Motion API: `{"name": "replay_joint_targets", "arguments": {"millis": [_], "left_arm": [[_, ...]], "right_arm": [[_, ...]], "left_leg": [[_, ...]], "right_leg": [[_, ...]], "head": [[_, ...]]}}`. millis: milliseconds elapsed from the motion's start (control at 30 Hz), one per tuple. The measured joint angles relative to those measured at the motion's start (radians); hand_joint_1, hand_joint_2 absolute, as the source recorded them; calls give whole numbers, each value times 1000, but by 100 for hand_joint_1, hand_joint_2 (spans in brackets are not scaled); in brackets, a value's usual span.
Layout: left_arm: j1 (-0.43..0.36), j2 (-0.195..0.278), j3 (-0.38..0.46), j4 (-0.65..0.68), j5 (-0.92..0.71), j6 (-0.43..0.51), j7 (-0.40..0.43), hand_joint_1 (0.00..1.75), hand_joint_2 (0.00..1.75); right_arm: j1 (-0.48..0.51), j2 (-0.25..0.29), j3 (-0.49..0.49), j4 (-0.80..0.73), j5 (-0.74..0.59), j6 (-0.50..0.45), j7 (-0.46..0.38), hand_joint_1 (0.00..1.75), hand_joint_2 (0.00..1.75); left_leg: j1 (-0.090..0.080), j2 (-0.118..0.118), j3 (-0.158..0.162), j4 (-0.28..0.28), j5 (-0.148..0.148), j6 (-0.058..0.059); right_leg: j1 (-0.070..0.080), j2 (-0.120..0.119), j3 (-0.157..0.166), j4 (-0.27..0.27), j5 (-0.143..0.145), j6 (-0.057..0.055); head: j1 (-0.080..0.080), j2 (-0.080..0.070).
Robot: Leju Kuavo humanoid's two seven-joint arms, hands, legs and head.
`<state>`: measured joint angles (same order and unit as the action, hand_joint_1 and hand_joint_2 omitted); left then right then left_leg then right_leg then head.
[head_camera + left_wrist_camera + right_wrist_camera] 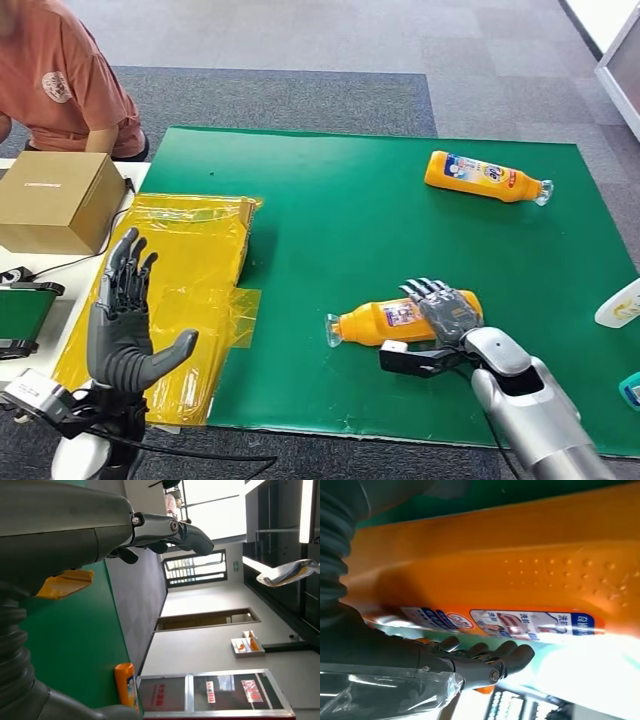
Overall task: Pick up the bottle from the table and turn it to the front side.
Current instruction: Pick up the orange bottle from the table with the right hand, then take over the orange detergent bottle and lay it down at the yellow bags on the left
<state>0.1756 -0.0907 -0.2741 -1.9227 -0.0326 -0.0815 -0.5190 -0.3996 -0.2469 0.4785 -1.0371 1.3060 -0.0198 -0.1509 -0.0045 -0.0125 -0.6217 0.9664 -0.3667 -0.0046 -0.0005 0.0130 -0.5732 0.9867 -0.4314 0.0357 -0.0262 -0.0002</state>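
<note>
An orange bottle with a clear cap lies on its side near the front of the green mat, cap pointing left. My right hand grips its rear half, with fingers draped over the top and the thumb along the near side. Up close, the bottle lies against the palm with its label facing the curled fingers. A second orange bottle lies label-up at the far right. My left hand is raised, open and empty, above the yellow plastic; its fingers are spread in the air.
Crumpled yellow plastic covers the mat's left end. A cardboard box sits on the white table to the left, and a person in an orange shirt is behind it. A white object lies at the right edge.
</note>
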Motion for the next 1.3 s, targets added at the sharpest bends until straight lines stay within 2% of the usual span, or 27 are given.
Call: {"name": "replay_joint_targets", "arguments": {"millis": [33,167,300,500,600,700,833,1033,1133,1300], "left_arm": [[-2,1,0,2,2,0,-2,0,175],[-5,3,2,6,3,-1,-9,0,175],[-6,5,2,7,2,-3,-12,0,175],[-1,7,4,7,-6,-6,-13,0,175],[3,9,4,7,-5,-6,-17,0,175],[4,11,5,7,1,-3,-23,0,175],[-14,14,5,8,10,7,-20,0,175],[-82,22,-11,44,47,-29,44,0,175],[-112,24,-45,88,47,-54,64,0,175],[-153,27,-132,137,154,-173,91,0,175]], "right_arm": [[-13,-13,21,3,-13,17,-8,172,175],[-42,-53,83,10,-57,38,-18,175,175],[-45,-74,111,5,-125,8,0,175,175],[48,-70,40,-129,-419,-34,-32,175,175],[108,-33,-36,-233,-629,-10,-99,175,175],[171,45,-124,-362,-840,16,-169,175,175],[236,137,-171,-502,-995,-6,-258,175,175],[292,225,-141,-647,-1025,-93,-307,175,175],[298,247,-96,-674,-999,-138,-312,175,175],[295,264,-30,-670,-927,-212,-297,175,175]], "left_leg": [[0,0,0,0,0,0],[0,0,0,0,0,0],[0,0,0,0,0,1],[0,-1,-1,0,0,0],[0,-1,-1,0,0,0],[0,-1,-1,0,-1,-1],[1,-1,-1,0,-1,-1],[0,-1,-1,0,-1,-1],[0,-1,-1,0,-1,-1],[0,-1,-1,0,-1,-1]], "right_leg": [[0,0,0,0,0,0],[0,0,1,0,0,0],[0,0,1,0,1,0],[0,0,0,0,0,0],[0,0,0,0,0,0],[1,0,-1,0,-1,0],[1,0,-1,0,-2,-1],[1,0,-1,0,-2,0],[1,0,-1,0,-1,-1],[0,0,-1,0,-1,-1]], "head": [[0,0],[0,0],[0,0],[0,0],[0,0],[0,0],[0,0],[0,0],[0,0],[0,0]]}}
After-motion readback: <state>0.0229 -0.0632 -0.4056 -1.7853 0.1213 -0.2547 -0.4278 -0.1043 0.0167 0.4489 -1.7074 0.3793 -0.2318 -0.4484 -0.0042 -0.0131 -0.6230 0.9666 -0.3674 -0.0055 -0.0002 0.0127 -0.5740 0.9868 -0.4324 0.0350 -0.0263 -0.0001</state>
